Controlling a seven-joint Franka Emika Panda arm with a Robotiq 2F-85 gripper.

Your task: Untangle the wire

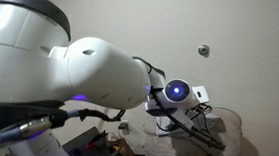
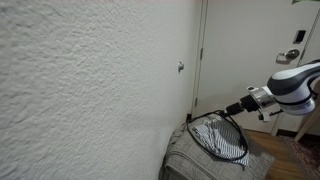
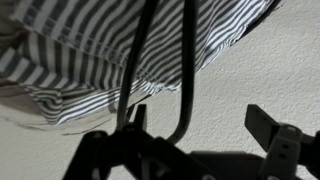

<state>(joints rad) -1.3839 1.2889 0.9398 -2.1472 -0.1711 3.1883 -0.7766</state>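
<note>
Textured white wall (image 2: 80, 80), door (image 2: 240, 45), striped cloth (image 2: 225, 140) on grey surface (image 2: 185, 160), tool (image 3: 200, 125) spread wide around wire (image 3: 186, 70)

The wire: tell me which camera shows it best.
An exterior view: there the wire shows as a loop over the striped cloth. The wrist view gives only two close strands; in an exterior view the white arm leaves nearly all of it in sight.

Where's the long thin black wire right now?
In the wrist view the black wire runs as two strands from the grey-and-white striped cloth down to the gripper. In an exterior view it loops over that cloth, just below the gripper.
</note>
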